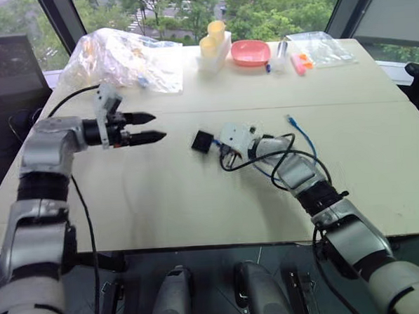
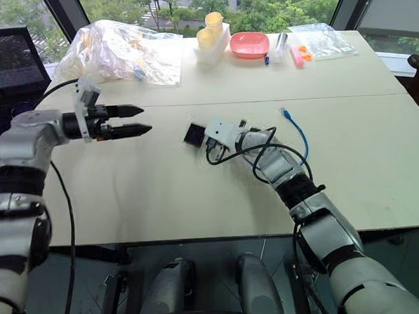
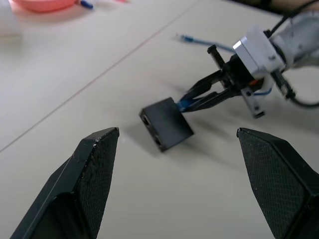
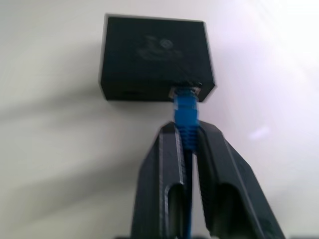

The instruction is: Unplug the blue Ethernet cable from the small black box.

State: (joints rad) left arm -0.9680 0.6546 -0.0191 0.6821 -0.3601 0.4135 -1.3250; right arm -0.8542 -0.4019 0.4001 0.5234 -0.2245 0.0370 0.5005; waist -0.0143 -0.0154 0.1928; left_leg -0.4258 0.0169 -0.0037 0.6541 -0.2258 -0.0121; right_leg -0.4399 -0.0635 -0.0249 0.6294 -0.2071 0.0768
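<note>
Right gripper point(image 4: 185, 144) jaws pinching blue Ethernet cable point(image 4: 186, 115) by small black box point(image 4: 155, 56), left gripper point(image 1: 150, 128) jaws spread wide

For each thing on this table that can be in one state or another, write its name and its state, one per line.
blue Ethernet cable: one end plugged into the box, the other end loose on the table
small black box: resting on the table, holding the cable's plug
right gripper: shut on the cable just behind the plug
left gripper: open, holding nothing
pink bowl: upright
</note>
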